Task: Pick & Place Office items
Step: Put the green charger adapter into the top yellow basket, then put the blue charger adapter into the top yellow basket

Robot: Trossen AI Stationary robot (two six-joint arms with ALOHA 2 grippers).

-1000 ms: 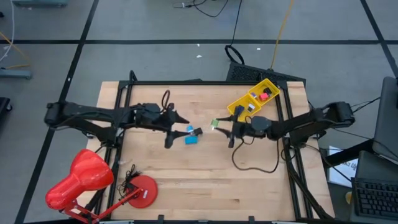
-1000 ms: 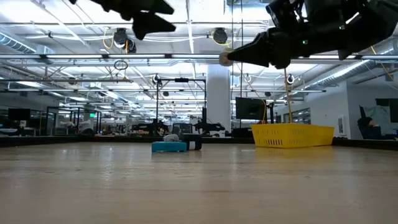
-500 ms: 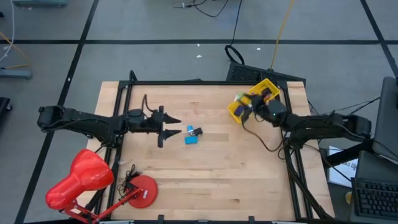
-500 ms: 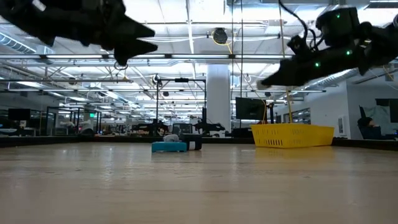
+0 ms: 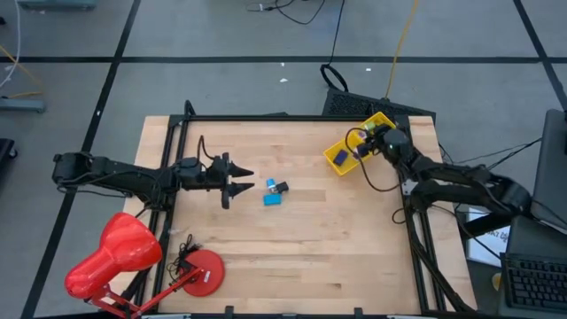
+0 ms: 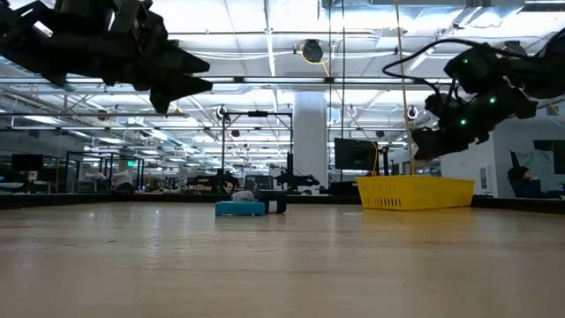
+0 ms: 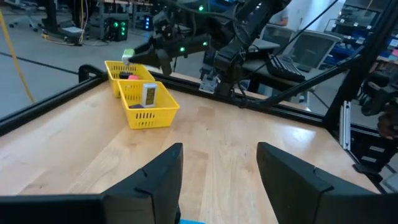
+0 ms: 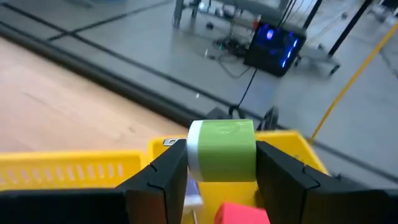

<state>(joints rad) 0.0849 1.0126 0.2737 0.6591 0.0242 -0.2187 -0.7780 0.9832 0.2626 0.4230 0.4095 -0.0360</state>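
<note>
Right gripper, fingers clamped on a green-and-white roll, over the yellow tray (upper right); left gripper fingers apart, mid-left.

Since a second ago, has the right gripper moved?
Yes. In the high view the right gripper, shut on the green piece, has gone from mid-table near the blue pieces to above the yellow tray at the far right corner.

Ahead of our left gripper the bare table lay open, with only the blue item and black item in the way.
</note>
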